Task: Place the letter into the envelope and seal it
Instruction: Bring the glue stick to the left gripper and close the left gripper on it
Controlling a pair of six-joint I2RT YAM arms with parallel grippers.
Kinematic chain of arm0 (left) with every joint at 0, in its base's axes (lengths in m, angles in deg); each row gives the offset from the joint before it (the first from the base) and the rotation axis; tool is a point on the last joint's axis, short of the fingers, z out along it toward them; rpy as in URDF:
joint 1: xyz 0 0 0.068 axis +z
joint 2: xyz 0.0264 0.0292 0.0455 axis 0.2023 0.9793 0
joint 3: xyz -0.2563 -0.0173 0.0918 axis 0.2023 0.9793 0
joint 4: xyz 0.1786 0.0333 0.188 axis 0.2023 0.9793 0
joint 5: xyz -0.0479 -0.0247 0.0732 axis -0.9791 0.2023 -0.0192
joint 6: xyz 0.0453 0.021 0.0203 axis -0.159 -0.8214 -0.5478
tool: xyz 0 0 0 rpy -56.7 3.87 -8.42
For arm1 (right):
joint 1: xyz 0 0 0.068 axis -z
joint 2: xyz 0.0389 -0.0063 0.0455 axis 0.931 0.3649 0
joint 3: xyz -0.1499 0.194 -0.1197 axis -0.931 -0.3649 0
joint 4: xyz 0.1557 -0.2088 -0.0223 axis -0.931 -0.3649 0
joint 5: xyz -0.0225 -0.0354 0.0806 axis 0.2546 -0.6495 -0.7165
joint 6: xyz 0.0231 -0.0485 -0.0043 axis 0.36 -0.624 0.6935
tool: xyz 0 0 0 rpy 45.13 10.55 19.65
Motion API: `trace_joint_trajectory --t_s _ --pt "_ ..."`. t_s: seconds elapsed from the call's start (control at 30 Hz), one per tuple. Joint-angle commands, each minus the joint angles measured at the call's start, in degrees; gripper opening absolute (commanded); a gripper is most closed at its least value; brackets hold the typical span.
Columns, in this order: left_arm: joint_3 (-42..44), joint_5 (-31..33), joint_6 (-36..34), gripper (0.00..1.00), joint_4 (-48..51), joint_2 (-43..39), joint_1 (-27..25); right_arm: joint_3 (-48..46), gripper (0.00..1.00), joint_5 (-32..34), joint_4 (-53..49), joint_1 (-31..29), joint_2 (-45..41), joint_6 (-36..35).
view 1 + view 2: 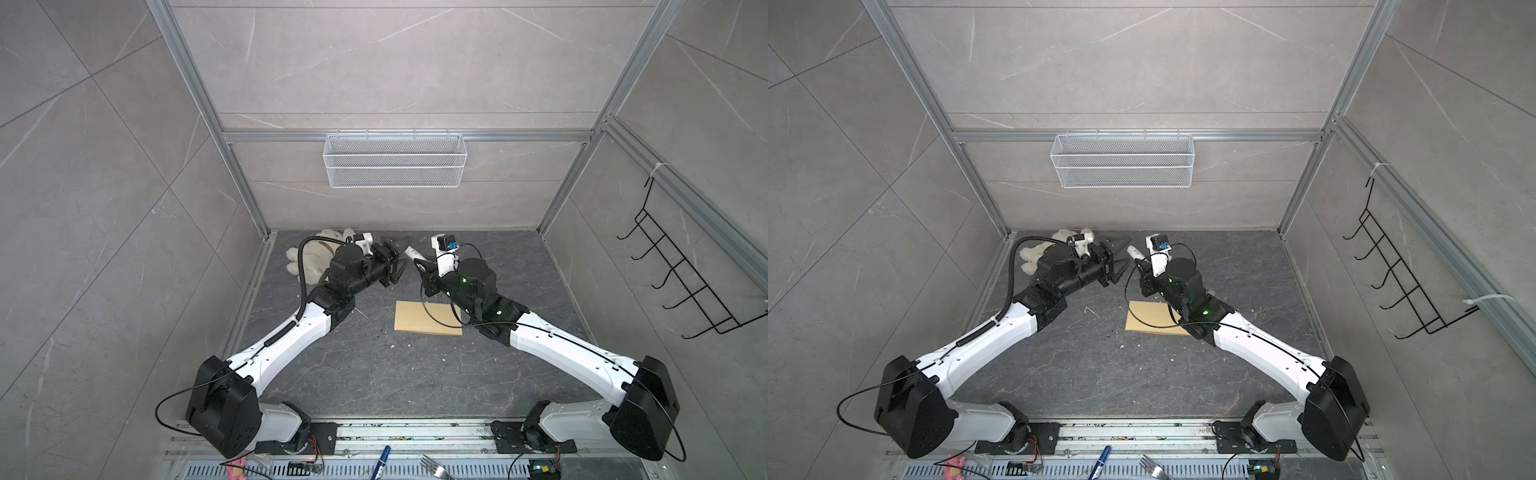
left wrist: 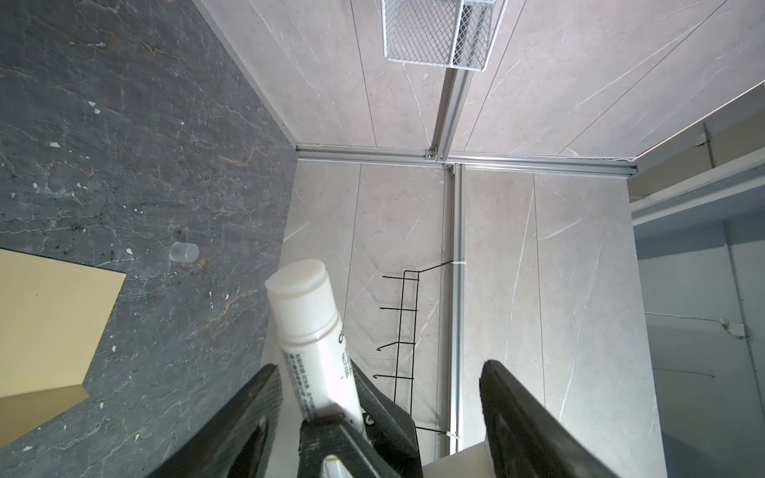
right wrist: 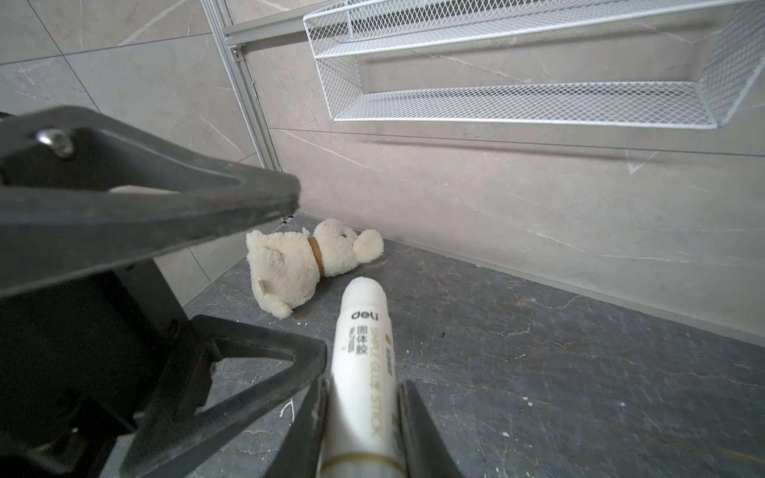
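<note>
The plain yellow-tan envelope (image 1: 415, 318) (image 1: 1148, 316) (image 2: 45, 318) lies flat on the dark table, partly under my right arm. The letter shows in no view. Behind the envelope, my right gripper (image 1: 422, 264) (image 1: 1139, 262) (image 3: 364, 383) is shut on a white glue stick (image 1: 412, 251) (image 1: 1133, 251) (image 2: 314, 331) (image 3: 362, 351), whose free end points toward the left arm. My left gripper (image 1: 401, 259) (image 1: 1123, 257) (image 2: 381, 368) faces it, open, with its wide jaws on either side of the stick and not touching it.
A cream plush bear (image 1: 307, 257) (image 3: 302, 265) lies at the back left behind the left arm. A small clear cap (image 2: 184, 251) rests on the table near the envelope. A white wire basket (image 1: 395, 160) hangs on the back wall, a black hook rack (image 1: 681, 274) on the right wall.
</note>
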Motion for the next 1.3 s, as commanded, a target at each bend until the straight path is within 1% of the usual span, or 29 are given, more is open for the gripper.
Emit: trace_joint_trajectory --t_s 0.0,0.17,0.27,0.5,0.63,0.73,0.83,0.93,1.0,1.07,1.13,1.17,1.2,1.27 --pt "-2.13 -2.39 3.41 0.74 -2.92 1.0 0.23 1.98 0.0 0.96 2.4 -0.61 0.48 -1.24" --pt "-2.07 -2.44 3.77 0.69 -2.71 1.42 0.27 1.77 0.0 1.66 2.35 -0.83 0.5 -1.33" --pt "-2.16 -2.43 3.75 0.61 -2.81 1.76 0.22 1.91 0.0 1.62 2.06 -0.76 0.49 -1.42" --pt "-2.54 -3.4 5.39 0.56 -3.45 3.11 0.23 2.33 0.0 1.29 1.75 -0.96 0.9 -1.23" --pt "-2.67 -3.68 5.94 0.5 -3.94 3.55 0.05 2.41 0.0 1.4 1.79 -1.2 1.15 -1.31" --pt "-2.75 -3.65 5.93 0.41 -3.87 3.75 -0.09 2.47 0.0 1.4 1.66 -1.39 1.46 -1.41" --pt "-2.67 -3.77 5.93 0.28 -3.88 3.91 -0.12 2.52 0.0 1.35 1.58 -1.57 1.54 -1.59" --pt "-2.43 -3.8 5.93 0.1 -3.82 4.01 -0.06 2.4 0.0 1.35 1.32 -1.68 1.55 -1.59" --pt "-2.45 -3.83 5.93 0.01 -3.78 4.23 -0.14 2.53 0.0 1.0 0.89 -1.67 1.46 -1.65" --pt "-2.4 -3.79 5.54 0.0 -3.84 4.44 -0.09 2.67 0.0 0.66 0.44 -1.7 1.36 -1.55" --pt "-2.28 -3.69 3.66 0.0 -3.96 4.54 -0.12 3.13 0.06 -0.07 -0.55 -1.65 1.19 -1.24" --pt "-2.24 -3.46 2.54 0.0 -3.81 4.46 -0.13 3.57 0.29 -0.44 -1.56 -1.69 1.06 -1.02" --pt "-2.23 -3.25 1.36 0.0 -3.34 4.3 -0.13 4.2 0.37 -0.49 -2.77 -1.67 1.09 -0.47" --pt "-2.16 -2.07 -1.72 0.0 -2.0 3.81 -0.11 5.68 0.44 -0.58 -5.53 -1.7 1.11 0.21"
